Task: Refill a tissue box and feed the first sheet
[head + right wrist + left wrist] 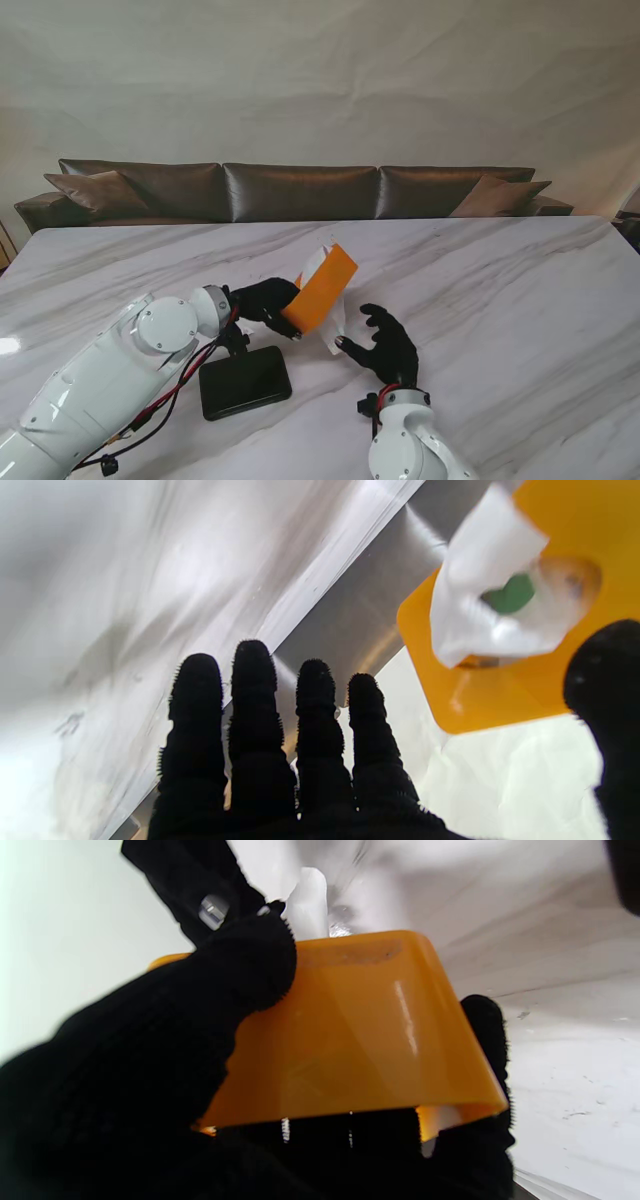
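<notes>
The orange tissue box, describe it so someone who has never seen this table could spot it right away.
On the white marble table, look near the middle, in front of the brown sofa. The left hand holds the orange tissue box tilted off the surface, white tissue poking from its opening. It is the only bright orange thing; the flat black slab nearer to me lies on the table.

The glossy orange plastic tissue box sits tilted in my left hand, lifted off the marble, one end pointing up and away from me. A crumpled white tissue sheet pokes out through the round opening in its face, and white tissue also shows at the raised far end.
</notes>
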Tool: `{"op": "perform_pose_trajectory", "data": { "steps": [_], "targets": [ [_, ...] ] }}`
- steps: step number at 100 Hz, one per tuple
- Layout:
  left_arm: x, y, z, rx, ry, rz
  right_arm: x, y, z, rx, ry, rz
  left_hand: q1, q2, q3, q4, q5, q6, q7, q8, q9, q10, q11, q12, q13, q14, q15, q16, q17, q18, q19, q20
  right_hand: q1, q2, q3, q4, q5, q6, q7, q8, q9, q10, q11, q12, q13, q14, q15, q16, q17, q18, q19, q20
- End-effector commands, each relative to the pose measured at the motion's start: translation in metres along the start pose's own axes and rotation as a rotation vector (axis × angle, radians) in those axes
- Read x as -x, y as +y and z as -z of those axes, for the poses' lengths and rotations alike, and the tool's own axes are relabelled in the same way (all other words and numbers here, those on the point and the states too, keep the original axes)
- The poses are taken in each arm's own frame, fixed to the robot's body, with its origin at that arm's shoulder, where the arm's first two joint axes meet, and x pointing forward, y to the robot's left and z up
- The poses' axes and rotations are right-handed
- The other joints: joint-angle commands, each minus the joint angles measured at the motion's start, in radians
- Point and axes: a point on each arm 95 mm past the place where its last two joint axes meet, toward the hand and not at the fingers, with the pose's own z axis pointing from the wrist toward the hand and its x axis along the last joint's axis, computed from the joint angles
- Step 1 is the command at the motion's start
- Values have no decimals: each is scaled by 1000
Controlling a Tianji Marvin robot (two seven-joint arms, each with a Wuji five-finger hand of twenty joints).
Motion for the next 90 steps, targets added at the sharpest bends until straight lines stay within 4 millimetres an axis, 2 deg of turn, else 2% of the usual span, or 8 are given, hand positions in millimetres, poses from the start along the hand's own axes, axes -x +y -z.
{"op": "perform_pose_trajectory", "data": {
  "steps": [1,27,53,72,85,90],
  "targets": [
    [-1,-7,-2,18,-11,-24,5,7,0,-1,-13,23,127,157,185,149,0,-12,5,22,73,6,16,-36,92,1,13,-17,28,-183,583,23,-47,-33,18,-28,-56,14,2,-16,-54,14,-4,-20,-41,9,-27,-7,-22,-29,-25,20],
    [7,-19,-25,76,-86,-145,15,30,-1,74,-50,106,122,156,188,150,0,-12,5,22,73,6,16,-35,90,1,12,-18,25,-181,580,23,-27,-35,17,-25,-51,9,32,-24,-64,16,17,-20,-57,12,-24,-8,-38,-39,-48,19],
    [13,-24,-49,103,-139,-273,17,31,-1,85,-60,114,105,167,174,153,-13,-24,-3,26,67,-6,6,-38,71,-2,0,-20,4,-188,564,22,-1,-31,5,-18,-14,-8,55,-30,-38,14,39,-16,-46,14,-12,-6,-34,-43,-48,21],
    [16,-24,-61,134,-161,-359,15,32,-6,86,-57,112,71,177,148,149,-31,-46,-23,24,52,-30,-20,-45,46,-6,-27,-28,-17,-197,543,19,7,-28,2,-14,-1,-10,60,-34,-29,17,47,-13,-44,14,-8,-6,-34,-46,-47,20],
    [21,-24,-65,144,-174,-374,13,33,-8,84,-52,113,45,169,132,135,-49,-54,-51,14,42,-43,-54,-57,27,-4,-63,-44,-30,-199,518,8,11,-29,0,-12,7,-9,63,-36,-20,15,49,-12,-42,15,-6,-6,-35,-46,-47,19],
    [23,-24,-66,139,-177,-377,12,33,-9,83,-51,112,42,141,133,105,-71,-54,-87,-5,29,-45,-89,-68,8,1,-93,-55,-46,-199,499,-2,13,-31,0,-11,9,-9,63,-37,-19,16,49,-11,-43,15,-6,-7,-34,-46,-47,19]
  ]
}}
